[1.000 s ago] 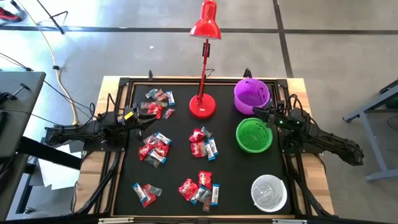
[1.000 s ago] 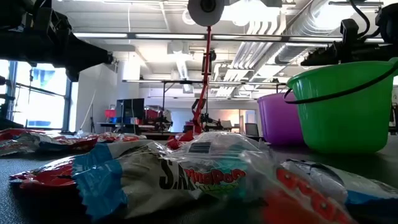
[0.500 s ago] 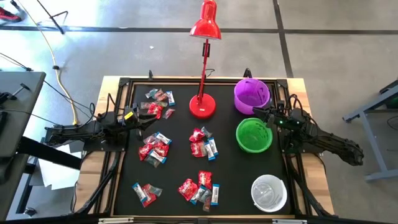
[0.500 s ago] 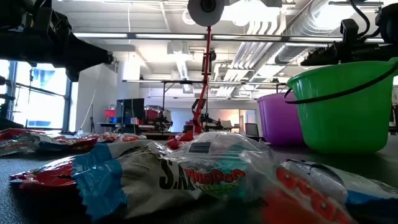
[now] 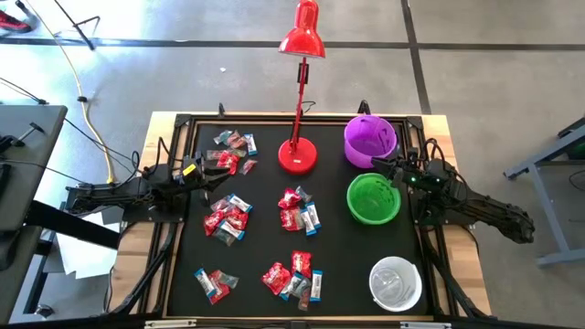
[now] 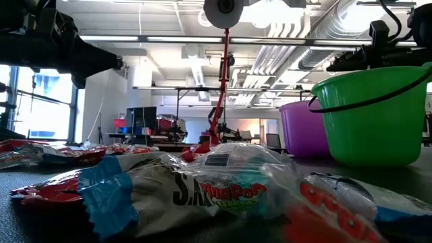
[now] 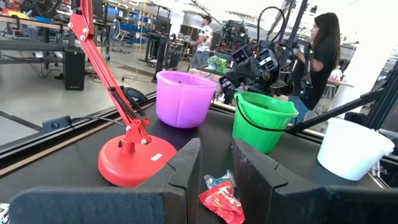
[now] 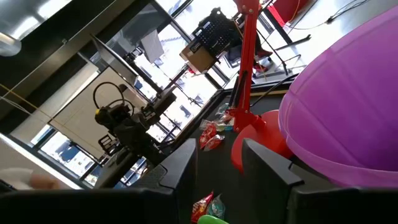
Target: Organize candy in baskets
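Several small heaps of candy in red, blue-and-white and silvery wrappers lie on the black mat; one heap is left of centre, another near the front. The purple basket, green basket and white basket stand in a row along the right side. My left gripper hovers level at the mat's left, open, with nothing between its fingers. My right gripper hangs level between the purple and green baskets, open and empty, its fingers apart.
A red desk lamp stands on its round base at the far middle of the mat, its head reaching beyond the table. Wooden table edges frame the mat. People stand in the room beyond, one behind the right arm.
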